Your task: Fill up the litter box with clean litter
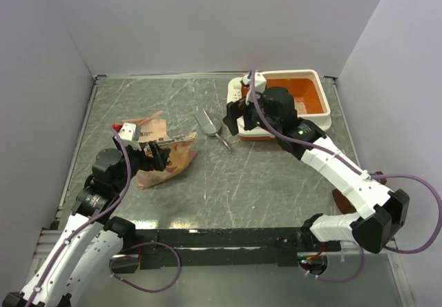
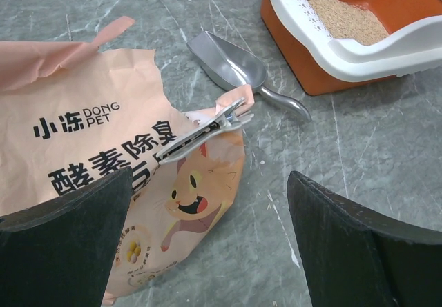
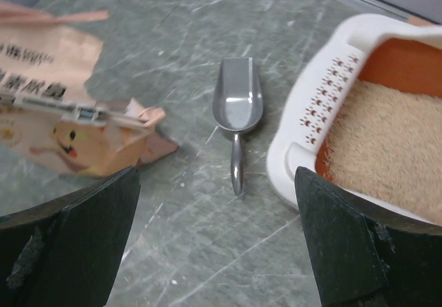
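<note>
- Your left gripper is hovering over the tan-orange printed paper bag at the left of the grey marbled tabletop; its black fingers are standing wide apart, gripping nothing.
- Your right gripper is hanging above the near-left corner of the rectangular plastic litter box with the cream-white rim and orange basin; its fingers are likewise spread and empty.
- The litter box is sitting at the far right of the table; its perforated strip is facing left, toward the bag.
- Fine pale beige litter is lying in the basin beside that strip; the overhead view is showing bare orange floor towards the far right; so I am judging the fill as begun but not finished.
- The grey metal scoop is lying empty on the table between bag and box, nearer the box; neither gripper is touching it.
- The bag is lying flat with a silver metal clip across its folded mouth; you are probably going to need that mouth opened before more litter can come out.
</note>
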Robot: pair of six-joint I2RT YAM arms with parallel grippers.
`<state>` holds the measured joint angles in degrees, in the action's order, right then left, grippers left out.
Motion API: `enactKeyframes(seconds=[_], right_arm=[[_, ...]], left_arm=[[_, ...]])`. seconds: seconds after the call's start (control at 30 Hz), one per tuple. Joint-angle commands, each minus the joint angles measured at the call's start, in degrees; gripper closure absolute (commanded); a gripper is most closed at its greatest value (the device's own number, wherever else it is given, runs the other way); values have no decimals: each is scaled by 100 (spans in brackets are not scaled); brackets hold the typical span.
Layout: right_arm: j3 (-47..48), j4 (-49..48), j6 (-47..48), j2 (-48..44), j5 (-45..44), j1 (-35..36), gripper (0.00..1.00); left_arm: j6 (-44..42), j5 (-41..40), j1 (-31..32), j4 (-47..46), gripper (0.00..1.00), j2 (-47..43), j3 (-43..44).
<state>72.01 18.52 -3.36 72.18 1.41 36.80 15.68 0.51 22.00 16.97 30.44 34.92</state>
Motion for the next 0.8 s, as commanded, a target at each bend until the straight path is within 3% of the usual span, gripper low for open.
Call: enactKeyframes(seconds=[0.0, 0.27, 0.5, 0.77], right_arm=[[524, -52, 975, 366, 931, 152, 0], [885, 73, 2197, 999, 1765, 583, 0], [596, -621, 3595, 1184, 3162, 750, 0], [726, -719, 4570, 1711, 4059, 768, 1]], left_arm=[[-100, 124, 15, -185, 3, -143, 68], [-136, -33, 15, -142, 3, -275, 68], [101, -1718, 15, 174, 3, -495, 147], [189, -2142, 15, 272, 3, -609, 200]])
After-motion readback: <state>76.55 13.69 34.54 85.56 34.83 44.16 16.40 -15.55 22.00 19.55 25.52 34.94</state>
